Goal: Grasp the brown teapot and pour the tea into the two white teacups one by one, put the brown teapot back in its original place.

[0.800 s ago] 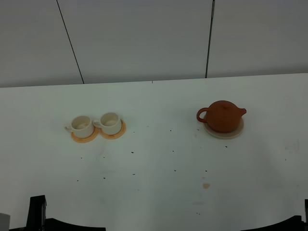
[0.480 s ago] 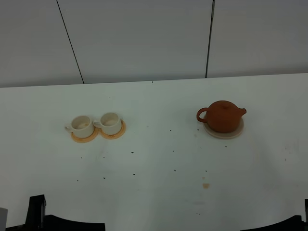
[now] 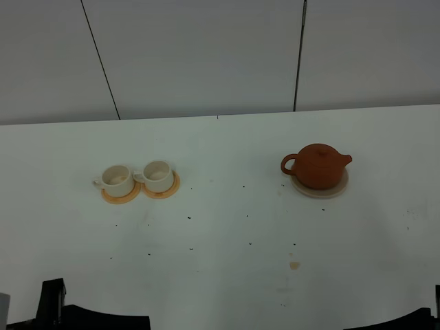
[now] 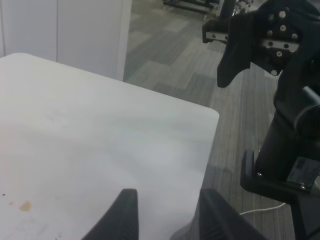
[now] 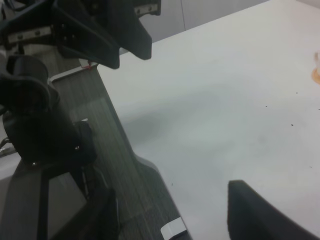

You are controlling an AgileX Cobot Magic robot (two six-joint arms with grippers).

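Note:
The brown teapot (image 3: 316,165) stands upright on the pale beige saucer (image 3: 342,188) at the right of the table, handle to the left and spout to the right. The two white teacups (image 3: 117,179) (image 3: 158,175) stand side by side at the left, each on an orange coaster (image 3: 121,199). Neither gripper is near them. My left gripper (image 4: 167,220) is open and empty over the table's near edge. My right gripper (image 5: 175,215) is open and empty, also at the table's near edge. The teapot and cups do not show in either wrist view.
The white table (image 3: 220,227) carries small dark specks and a brownish stain (image 3: 294,265), which also shows in the left wrist view (image 4: 22,205). Dark arm parts (image 3: 51,309) sit at the bottom edge. A grey wall stands behind. The other arm's base (image 4: 285,100) is beside the table.
The teapot and cups have not moved. The dark arm part at the bottom left edge has shifted slightly.

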